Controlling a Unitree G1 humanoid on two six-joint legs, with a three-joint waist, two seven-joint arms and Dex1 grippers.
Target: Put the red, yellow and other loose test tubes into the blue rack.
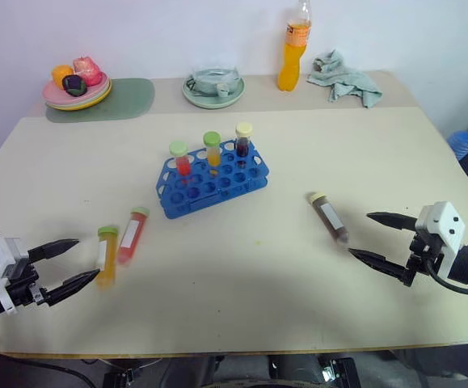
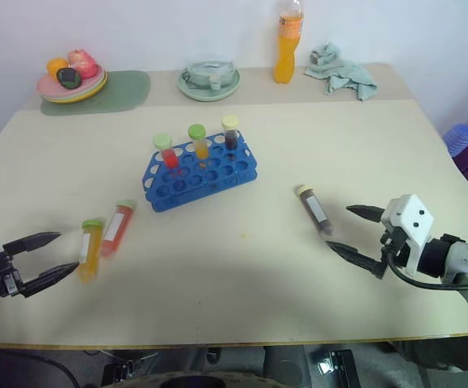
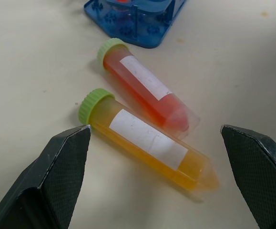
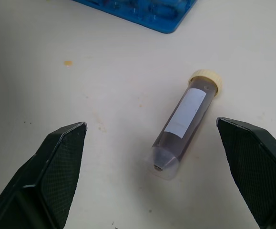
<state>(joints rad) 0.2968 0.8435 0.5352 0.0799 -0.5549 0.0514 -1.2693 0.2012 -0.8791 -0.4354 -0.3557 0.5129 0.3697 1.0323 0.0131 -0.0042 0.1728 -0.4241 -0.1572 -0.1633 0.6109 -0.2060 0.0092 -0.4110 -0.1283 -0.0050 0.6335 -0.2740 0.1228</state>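
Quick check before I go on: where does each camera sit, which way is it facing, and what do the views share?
Left and right eye views: on the head, looking forward and down over the table; left gripper and right gripper show, both open.
Left wrist view: along the left fingers at the yellow tube and red tube.
Right wrist view: along the right fingers at the brown tube.
Shared: both wrist views catch an edge of the blue rack.

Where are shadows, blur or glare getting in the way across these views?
Head views: soft, even light; a broad faint shadow covers the near table; the yellow tube looks slightly smeared. Left wrist view: yellow and red tube crisp, labels bright but unglared. Right wrist view: brown tube sharp, with only a thin shadow.
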